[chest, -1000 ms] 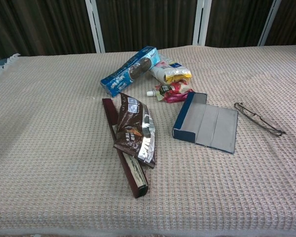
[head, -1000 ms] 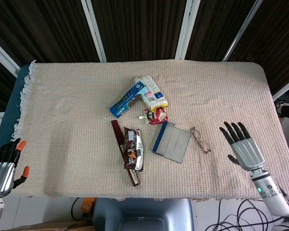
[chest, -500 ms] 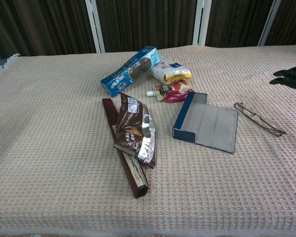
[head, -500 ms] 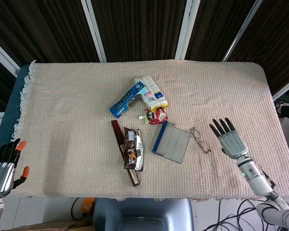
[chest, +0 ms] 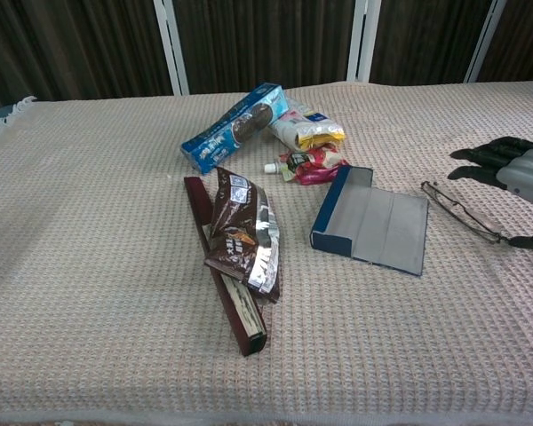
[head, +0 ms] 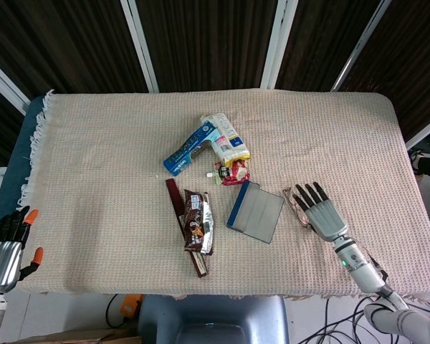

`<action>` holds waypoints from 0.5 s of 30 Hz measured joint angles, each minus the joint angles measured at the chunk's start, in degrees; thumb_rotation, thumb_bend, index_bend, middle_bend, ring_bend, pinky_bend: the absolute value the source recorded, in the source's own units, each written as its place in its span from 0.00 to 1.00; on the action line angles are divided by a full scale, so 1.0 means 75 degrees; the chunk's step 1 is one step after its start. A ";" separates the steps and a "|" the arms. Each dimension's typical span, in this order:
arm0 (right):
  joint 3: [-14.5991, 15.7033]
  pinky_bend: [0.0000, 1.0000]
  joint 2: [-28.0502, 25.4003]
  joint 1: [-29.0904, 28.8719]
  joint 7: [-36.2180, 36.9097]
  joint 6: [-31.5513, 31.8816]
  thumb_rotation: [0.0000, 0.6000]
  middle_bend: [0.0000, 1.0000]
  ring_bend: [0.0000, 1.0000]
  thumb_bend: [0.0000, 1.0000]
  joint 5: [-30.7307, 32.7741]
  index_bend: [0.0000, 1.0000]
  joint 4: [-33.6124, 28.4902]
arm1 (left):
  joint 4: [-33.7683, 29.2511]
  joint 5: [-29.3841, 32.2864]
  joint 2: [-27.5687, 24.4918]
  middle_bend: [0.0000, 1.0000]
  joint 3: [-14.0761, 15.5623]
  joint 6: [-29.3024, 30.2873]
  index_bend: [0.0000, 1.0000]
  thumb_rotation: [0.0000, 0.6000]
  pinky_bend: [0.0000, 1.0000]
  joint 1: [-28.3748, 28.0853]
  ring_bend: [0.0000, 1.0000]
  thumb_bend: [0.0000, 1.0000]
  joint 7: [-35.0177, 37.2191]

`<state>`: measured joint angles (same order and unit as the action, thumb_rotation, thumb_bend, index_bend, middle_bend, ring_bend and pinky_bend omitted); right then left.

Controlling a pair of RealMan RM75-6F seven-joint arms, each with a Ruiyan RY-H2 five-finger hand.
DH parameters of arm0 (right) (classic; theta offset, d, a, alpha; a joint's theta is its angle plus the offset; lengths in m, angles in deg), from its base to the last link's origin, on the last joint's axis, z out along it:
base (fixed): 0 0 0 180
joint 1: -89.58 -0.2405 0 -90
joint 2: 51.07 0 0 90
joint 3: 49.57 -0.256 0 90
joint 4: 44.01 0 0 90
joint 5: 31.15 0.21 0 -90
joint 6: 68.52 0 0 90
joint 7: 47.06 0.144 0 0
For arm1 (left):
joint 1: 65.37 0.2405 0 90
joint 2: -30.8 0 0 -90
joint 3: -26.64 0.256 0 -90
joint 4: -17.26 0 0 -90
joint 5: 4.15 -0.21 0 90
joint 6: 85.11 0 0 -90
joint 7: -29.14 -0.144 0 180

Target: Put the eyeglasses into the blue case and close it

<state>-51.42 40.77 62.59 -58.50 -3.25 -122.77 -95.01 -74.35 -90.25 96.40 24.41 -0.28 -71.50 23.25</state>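
Eyeglasses [chest: 465, 211] lay folded flat on the woven cloth [chest: 89, 266] just right of the open blue case [chest: 373, 224], with the right hand [head: 321, 213] spread above them, fingers apart and grasping nothing; the left hand [head: 6, 247] hung at the table's near-left corner, apparently empty, its grasp hard to tell. Thin wire frames lying flush on a textured cloth would likely be hard to pinch, so the fingers might slide them away or snag the weave. A push toward the case might also shift its loose flap.
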 measured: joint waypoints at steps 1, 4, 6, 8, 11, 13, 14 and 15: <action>0.0002 0.00 0.0013 -0.0014 -0.0005 0.0013 1.00 0.00 0.00 0.36 -0.0002 0.29 -0.0012 | -0.0002 -0.0005 -0.0001 0.00 0.0004 -0.0012 0.00 1.00 0.08 -0.0006 0.00 0.41 -0.0001; 0.0005 0.00 0.0048 -0.0050 -0.0062 0.0025 1.00 0.00 0.00 0.39 0.0006 0.29 -0.0061 | -0.0001 0.0010 -0.0008 0.00 0.0000 -0.0026 0.00 1.00 0.08 -0.0012 0.00 0.41 0.0001; 0.0008 0.00 0.0077 -0.0075 -0.0111 0.0022 1.00 0.00 0.00 0.40 0.0018 0.30 -0.0089 | -0.0004 0.0015 -0.0019 0.00 -0.0005 -0.0022 0.00 1.00 0.08 -0.0011 0.00 0.41 0.0028; 0.0006 0.00 0.0115 -0.0104 -0.0151 0.0010 1.00 0.00 0.00 0.40 0.0036 0.30 -0.0106 | 0.0001 0.0022 -0.0025 0.00 -0.0015 -0.0003 0.00 1.00 0.08 -0.0006 0.00 0.41 0.0046; -0.0023 0.00 0.0202 -0.0164 -0.0185 -0.0013 1.00 0.00 0.00 0.40 0.0072 0.31 -0.0118 | 0.0005 0.0034 -0.0033 0.00 -0.0027 0.0032 0.00 1.00 0.08 0.0012 0.00 0.41 0.0077; -0.0060 0.00 0.0281 -0.0232 -0.0197 -0.0045 1.00 0.00 0.00 0.40 0.0102 0.32 -0.0131 | 0.0005 0.0037 -0.0040 0.00 -0.0030 0.0049 0.00 1.00 0.08 0.0022 0.00 0.41 0.0090; -0.0079 0.00 0.0315 -0.0266 -0.0209 -0.0066 1.00 0.00 0.00 0.40 0.0118 0.32 -0.0138 | 0.0003 0.0037 -0.0042 0.00 -0.0031 0.0056 0.00 1.00 0.08 0.0026 0.00 0.41 0.0092; -0.0107 0.00 0.0362 -0.0315 -0.0233 -0.0097 1.00 0.00 0.00 0.40 0.0139 0.32 -0.0154 | 0.0002 0.0037 -0.0044 0.00 -0.0032 0.0068 0.00 1.00 0.08 0.0032 0.00 0.41 0.0097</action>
<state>-52.22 43.49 60.22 -60.25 -3.98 -121.73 -96.17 -74.33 -89.97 96.07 24.17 0.22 -71.26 23.98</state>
